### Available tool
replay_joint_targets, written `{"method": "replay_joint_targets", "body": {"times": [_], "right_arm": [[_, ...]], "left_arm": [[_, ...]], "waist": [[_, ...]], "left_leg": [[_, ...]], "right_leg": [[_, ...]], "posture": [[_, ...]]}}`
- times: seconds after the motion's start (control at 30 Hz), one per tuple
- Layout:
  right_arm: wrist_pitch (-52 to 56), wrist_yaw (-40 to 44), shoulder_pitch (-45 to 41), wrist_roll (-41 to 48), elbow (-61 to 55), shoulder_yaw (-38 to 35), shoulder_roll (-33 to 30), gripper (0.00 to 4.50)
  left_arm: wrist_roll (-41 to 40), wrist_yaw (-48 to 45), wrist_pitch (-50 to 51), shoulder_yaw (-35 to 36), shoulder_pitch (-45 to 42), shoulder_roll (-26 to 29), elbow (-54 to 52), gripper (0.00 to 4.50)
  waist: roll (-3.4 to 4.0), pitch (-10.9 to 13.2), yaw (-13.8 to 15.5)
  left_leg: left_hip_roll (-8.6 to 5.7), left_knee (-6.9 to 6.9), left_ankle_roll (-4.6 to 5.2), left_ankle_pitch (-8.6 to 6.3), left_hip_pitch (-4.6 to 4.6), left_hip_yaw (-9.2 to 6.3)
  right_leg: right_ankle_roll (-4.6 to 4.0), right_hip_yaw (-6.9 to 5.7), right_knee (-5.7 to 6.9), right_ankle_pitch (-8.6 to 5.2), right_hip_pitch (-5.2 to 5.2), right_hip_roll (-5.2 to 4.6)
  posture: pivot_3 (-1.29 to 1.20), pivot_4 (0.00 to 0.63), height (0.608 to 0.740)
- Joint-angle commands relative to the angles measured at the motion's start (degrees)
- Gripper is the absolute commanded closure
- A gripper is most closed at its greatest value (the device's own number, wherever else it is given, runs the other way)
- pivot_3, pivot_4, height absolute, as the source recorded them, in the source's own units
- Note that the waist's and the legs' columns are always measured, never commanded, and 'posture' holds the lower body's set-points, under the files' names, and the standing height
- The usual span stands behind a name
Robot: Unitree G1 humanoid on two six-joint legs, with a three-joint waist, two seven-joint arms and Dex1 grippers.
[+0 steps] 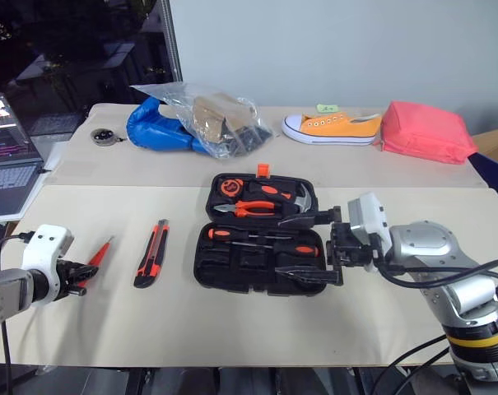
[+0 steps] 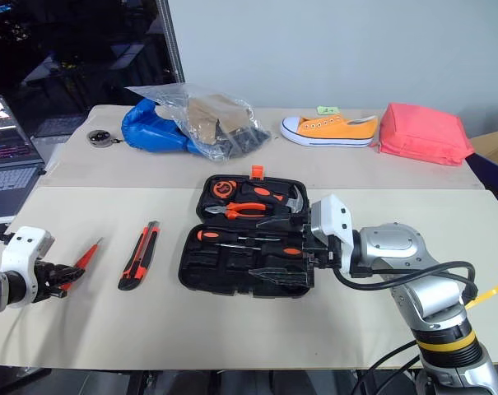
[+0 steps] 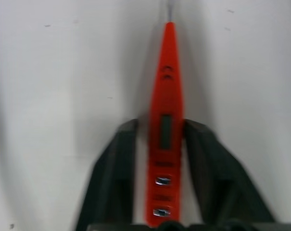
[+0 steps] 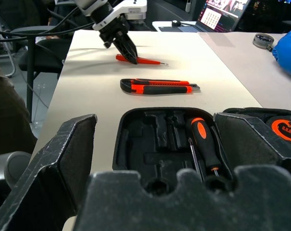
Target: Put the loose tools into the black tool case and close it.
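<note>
The black tool case [image 1: 209,271] lies open mid-table with its orange latch tab at the far edge. Two black-and-orange screwdrivers [image 1: 261,237] rest in its near half. My right gripper [image 1: 280,248] hovers open and empty over the case's right end. To the left lies the orange-and-black utility knife [image 1: 151,253]. Further left, the slim orange tester screwdriver [image 3: 165,120] lies on the table, and my left gripper [image 1: 82,275] is closing on its handle end. A small greyish tape roll [image 1: 106,137] sits far back on the left.
Orange-handled pliers [image 1: 257,208] and a hammer fill the case's far half. A laptop [image 1: 6,169] stands at the left edge. Along the back are a plastic bag over a blue object [image 1: 195,119], a yellow shoe [image 1: 331,126] and a pink pouch [image 1: 425,132].
</note>
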Motion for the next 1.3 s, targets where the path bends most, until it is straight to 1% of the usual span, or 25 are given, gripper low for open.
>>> {"method": "replay_joint_targets", "body": {"times": [0.03,0.1,0.2,0.3,0.37,0.43,0.53,0.63,0.73,0.87,1.0,1.3], "right_arm": [[-1.3,-1.4,1.8,0.0,-2.0,-2.0,0.1,0.0],[-1.6,-1.7,4.1,0.1,-2.7,-2.9,-0.4,0.0],[-4.3,-2.4,7.1,-1.3,-3.6,-4.6,-0.5,0.0],[-5.5,-2.6,10.8,-1.3,-4.4,-7.4,-1.4,0.0],[-7.5,-1.5,16.3,-1.9,-4.9,-11.4,-3.2,0.0],[-8.7,-1.0,20.4,-1.6,-5.6,-15.0,-4.4,0.0],[-8.6,-1.6,24.0,-0.9,-6.4,-19.0,-5.1,0.0],[-8.8,-2.4,26.3,-1.2,-7.2,-21.2,-4.9,0.0],[-8.8,-3.0,28.1,-1.3,-8.4,-22.1,-4.6,0.0],[-8.8,-4.0,29.9,-1.4,-9.9,-22.7,-4.3,0.0],[-8.8,-4.4,30.9,-1.4,-10.5,-23.0,-4.3,0.0],[-9.1,-2.8,32.8,-1.3,-9.7,-24.4,-5.1,0.0]], "left_arm": [[-4.1,-7.6,-5.8,5.3,-0.4,-1.5,-6.3,4.08],[-7.8,-14.4,-7.5,6.0,-2.3,0.6,-11.3,4.08],[-10.3,-20.7,-7.5,2.7,-6.4,4.2,-14.1,4.08],[-8.2,-26.0,-10.4,-7.1,-15.7,7.0,-14.7,4.08],[-1.6,-29.5,-12.7,-21.0,-28.7,4.0,-11.6,4.08],[4.1,-33.2,-15.2,-31.2,-37.4,0.7,-7.8,4.08],[11.7,-37.2,-19.1,-42.2,-44.8,-4.5,-1.7,4.08],[17.4,-40.4,-23.0,-48.8,-48.8,-8.7,4.1,4.08],[22.8,-41.4,-27.2,-53.0,-50.4,-11.8,9.8,4.08],[27.7,-42.3,-30.6,-55.5,-51.5,-14.3,14.8,4.08],[30.5,-43.8,-32.1,-55.8,-51.8,-15.0,16.7,4.08],[34.4,-47.4,-35.7,-55.3,-52.2,-16.3,19.8,4.08]], "waist": [[-0.02,0.0,0.1],[-0.13,0.0,0.5],[-0.09,0.0,1.3],[0.18,0.0,1.5],[0.24,0.0,2.0],[0.26,-0.1,2.7],[0.29,-0.1,2.1],[0.3,-0.1,1.0],[0.3,-0.1,0.2],[0.3,-0.1,0.2],[0.36,-0.1,0.3],[0.37,-0.1,0.1]], "left_leg": [[0.0,0.01,0.0,0.0,0.0,0.0],[0.02,0.07,0.0,0.0,-0.12,0.05],[0.03,0.1,-0.02,0.02,-0.25,0.17],[-0.02,0.1,-0.02,0.02,-0.14,0.35],[-0.13,0.12,-0.01,0.02,-0.14,0.36],[-0.19,0.27,-0.01,0.02,-0.19,0.31],[-0.19,0.4,0.0,0.02,-0.32,0.33],[-0.13,0.45,0.02,0.02,-0.33,0.34],[-0.08,0.44,0.05,0.01,-0.34,0.26],[-0.08,0.54,0.05,0.01,-0.35,0.18],[-0.09,0.71,0.06,0.01,-0.28,0.19],[-0.09,0.71,0.06,0.01,0.25,0.2]], "right_leg": [[0.0,0.0,0.0,0.0,0.0,-0.01],[0.0,-0.14,-0.01,0.01,0.0,0.0],[-0.01,-0.34,-0.05,0.0,-0.02,-0.01],[0.02,-0.22,-0.04,-0.01,0.06,0.02],[0.07,-0.18,-0.05,-0.04,0.09,0.14],[0.12,-0.28,-0.07,-0.07,0.17,0.25],[0.17,-0.17,-0.05,-0.04,0.15,0.35],[0.19,-0.05,-0.04,-0.02,0.13,0.44],[0.18,-0.06,0.02,-0.02,0.11,0.51],[0.29,-0.08,0.07,-0.08,0.16,0.54],[0.62,-0.05,0.04,-0.16,0.33,0.54],[0.69,-0.03,0.03,-0.21,0.87,0.54]], "posture": [[0.0,0.15,0.74],[0.0,0.15,0.74],[0.0,0.15,0.74],[0.0,0.15,0.74],[0.0,0.15,0.74],[0.0,0.15,0.74],[0.0,0.15,0.74],[0.0,0.15,0.74],[0.0,0.15,0.74],[0.0,0.15,0.74],[0.0,0.15,0.74],[0.0,0.15,0.74]]}}
